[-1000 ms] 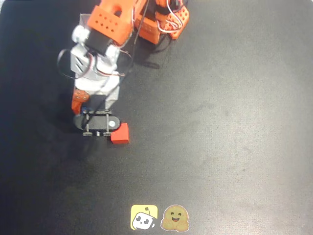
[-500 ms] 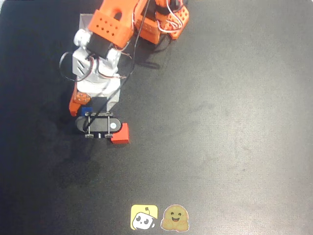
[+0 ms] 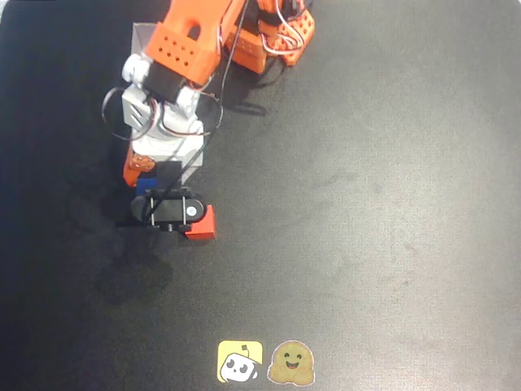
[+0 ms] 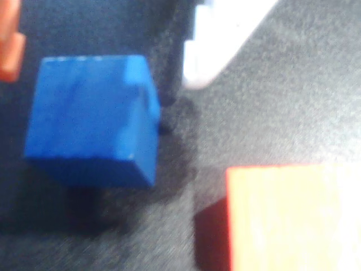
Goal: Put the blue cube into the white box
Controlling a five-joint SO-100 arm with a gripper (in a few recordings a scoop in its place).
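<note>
Arm (image 3: 175, 73): orange and white, reaching down over the black table (image 3: 366, 204) in the overhead view.
Blue cube (image 4: 93, 118): sits on the table between an orange finger (image 4: 10, 42) on the left and a white finger (image 4: 220, 39) on the right, in the wrist view.
Gripper (image 4: 107, 45): fingers apart on both sides of the cube; I cannot tell if they touch it.
Red cube (image 4: 293, 217): near the blue cube, to its right, not touching.
White box (image 3: 140, 37): a corner peeks out by the arm, near the top of the overhead view.

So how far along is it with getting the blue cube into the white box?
Nothing finished yet: the blue cube is outside the white box, which sits by the arm's base. In hand: the gripper is at the cube, but I can't tell if it's gripped. The red cube lies close beside. Left: lift, carry and drop it in the box.
</note>
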